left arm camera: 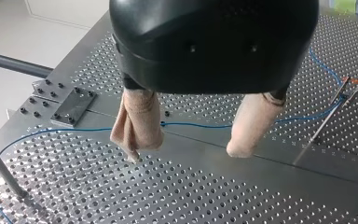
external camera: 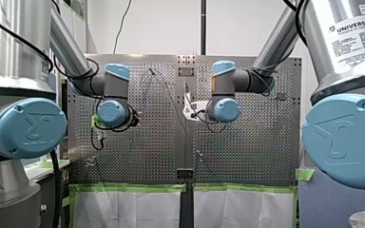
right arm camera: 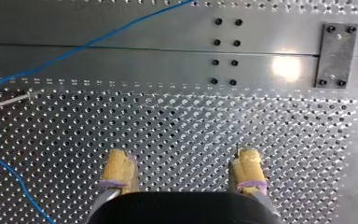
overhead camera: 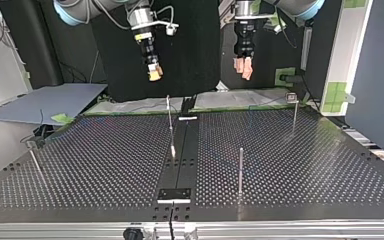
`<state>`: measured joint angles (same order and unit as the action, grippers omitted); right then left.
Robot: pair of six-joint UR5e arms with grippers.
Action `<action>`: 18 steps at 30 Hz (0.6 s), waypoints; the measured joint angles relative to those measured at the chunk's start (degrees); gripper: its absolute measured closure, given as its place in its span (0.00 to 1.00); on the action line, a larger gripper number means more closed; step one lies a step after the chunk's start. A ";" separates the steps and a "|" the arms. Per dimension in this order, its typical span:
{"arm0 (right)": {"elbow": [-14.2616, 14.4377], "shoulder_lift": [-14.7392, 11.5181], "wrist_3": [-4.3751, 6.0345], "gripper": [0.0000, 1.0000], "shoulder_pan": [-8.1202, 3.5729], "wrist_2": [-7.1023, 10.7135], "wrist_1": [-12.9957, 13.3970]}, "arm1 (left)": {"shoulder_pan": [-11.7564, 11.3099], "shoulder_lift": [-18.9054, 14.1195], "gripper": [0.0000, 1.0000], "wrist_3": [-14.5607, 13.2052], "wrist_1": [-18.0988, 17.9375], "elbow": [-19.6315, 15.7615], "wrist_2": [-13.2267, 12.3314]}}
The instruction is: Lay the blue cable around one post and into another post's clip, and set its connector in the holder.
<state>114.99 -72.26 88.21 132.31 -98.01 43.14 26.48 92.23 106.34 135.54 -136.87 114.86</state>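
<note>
One perforated metal table (overhead camera: 300, 165) fills the scene, its two plates joined by a plain strip down the middle. Two arms reach over it: my left arm (external camera: 69, 42) and my right arm (external camera: 278, 45), both bent at the elbow with the wrists turned down toward the plates.

Each arm carries one gripper, and both hang well above the table, apart from each other. My left gripper (left arm camera: 186, 151) has beige pads, spread wide, with nothing between them. My right gripper (right arm camera: 184, 158) has yellow pads, likewise parted and holding nothing.

In the top view four thin upright posts stand on the table: one by the central strip (overhead camera: 170, 120), one nearer the camera (overhead camera: 240, 170), one at the far right with a small block on top (overhead camera: 294, 117), and one at the left (overhead camera: 34, 162).

There is one blue cable (left arm camera: 200, 125), thin and slack. It lies only partly on the table. In the left wrist view it bends in a curve beside a post, crosses the strip below the left gripper, and runs on to a leaning post with an orange-tipped top. Whether it sits in a clip there I cannot tell.
</note>
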 joint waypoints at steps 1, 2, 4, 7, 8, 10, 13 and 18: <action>0.08 0.04 -0.01 0.01 0.01 0.00 0.20 | 0.00 0.00 0.00 0.01 0.00 0.01 -0.01; 0.16 0.08 -0.02 0.01 0.02 0.03 0.42 | 0.00 0.00 0.00 0.03 0.00 0.01 -0.02; 0.23 0.10 -0.02 0.01 0.01 0.06 0.66 | 0.00 0.00 0.00 0.06 0.00 0.02 -0.03; 0.26 0.15 0.02 0.01 0.02 0.08 0.83 | 0.00 0.00 0.00 0.12 0.00 0.01 -0.04; 0.28 0.18 0.04 0.01 0.02 0.08 0.88 | 0.00 0.00 0.00 0.13 0.00 0.01 -0.04; 0.28 0.20 0.08 0.01 0.04 0.08 0.93 | 0.00 0.00 0.00 0.15 0.00 -0.01 -0.04; 0.30 0.21 0.07 0.01 0.04 0.08 0.99 | -0.01 0.00 0.00 0.17 -0.05 -0.03 -0.06; 0.30 0.22 0.00 0.01 0.03 0.13 0.96 | -0.17 0.00 0.00 0.18 -0.14 0.02 -0.28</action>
<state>115.29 -72.04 88.21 132.34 -97.87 44.10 26.31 92.22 106.52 135.40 -136.85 114.58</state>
